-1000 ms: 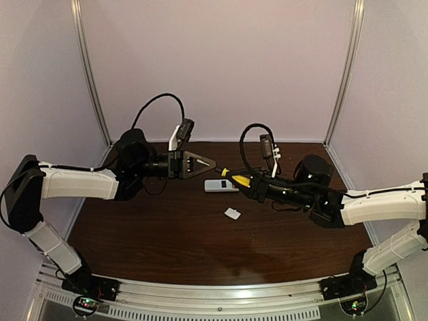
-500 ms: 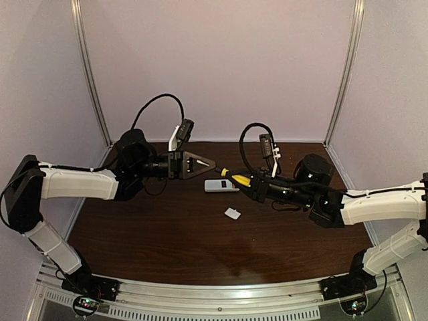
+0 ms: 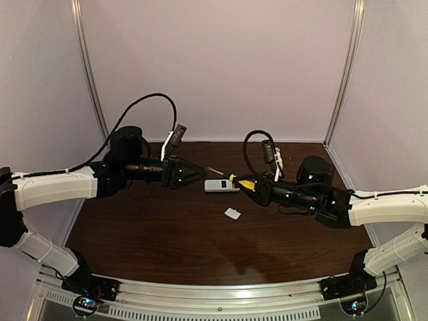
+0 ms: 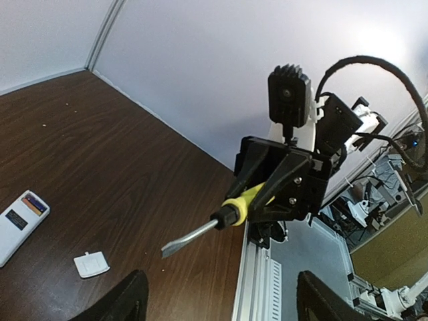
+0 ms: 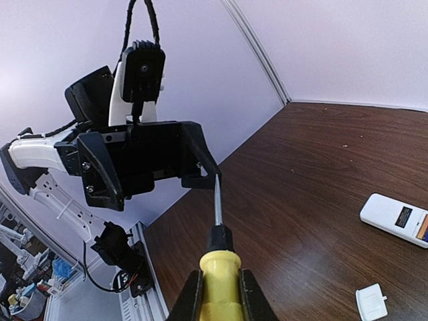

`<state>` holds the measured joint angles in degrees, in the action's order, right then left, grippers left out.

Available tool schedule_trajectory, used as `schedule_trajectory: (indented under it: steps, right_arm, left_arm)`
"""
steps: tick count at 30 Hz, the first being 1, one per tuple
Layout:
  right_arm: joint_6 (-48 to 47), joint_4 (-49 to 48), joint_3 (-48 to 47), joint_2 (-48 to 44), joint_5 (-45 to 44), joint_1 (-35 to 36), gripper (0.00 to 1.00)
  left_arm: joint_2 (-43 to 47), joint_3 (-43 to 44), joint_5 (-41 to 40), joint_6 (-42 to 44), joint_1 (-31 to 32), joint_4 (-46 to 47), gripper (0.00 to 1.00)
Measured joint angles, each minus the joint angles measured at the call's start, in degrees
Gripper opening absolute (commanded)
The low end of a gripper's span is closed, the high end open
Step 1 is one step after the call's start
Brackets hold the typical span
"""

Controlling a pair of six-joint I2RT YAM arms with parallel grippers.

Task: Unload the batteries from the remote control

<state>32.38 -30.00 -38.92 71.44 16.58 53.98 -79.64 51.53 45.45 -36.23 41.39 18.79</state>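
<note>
One remote (image 3: 221,186) flat on surface (image 3: 200,247) near far edge, long axis left-right, batteries (image 4: 35,202) exposed at one end. Empty left jaws wide, near its left end; right jaws clamp screwdriver (image 5: 217,274) beside right end.

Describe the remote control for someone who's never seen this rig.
On the dark wooden table, look near the middle, by the yellow-handled screwdriver in the top view. The remote control lies flat there, a white oblong with a small dark window. The other white thing, a square lid piece, is smaller and closer to the near edge.
</note>
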Motion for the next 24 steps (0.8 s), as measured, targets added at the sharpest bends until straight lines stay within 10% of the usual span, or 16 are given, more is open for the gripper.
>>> schedule_trajectory:
  steps: [10,24]
  right_arm:
    - [-3.10,8.81,0.96,-4.57,-5.11,-1.70,0.00]
    - [-6.21,19.10,2.97,-10.99,-9.49,-5.14,0.00]
  left_arm:
    - [6.36,5.95,-16.68,14.80,-0.66,-23.93,0.97]
    - [4.46,5.64,-35.19,24.59,-1.33,-30.93,0.98]
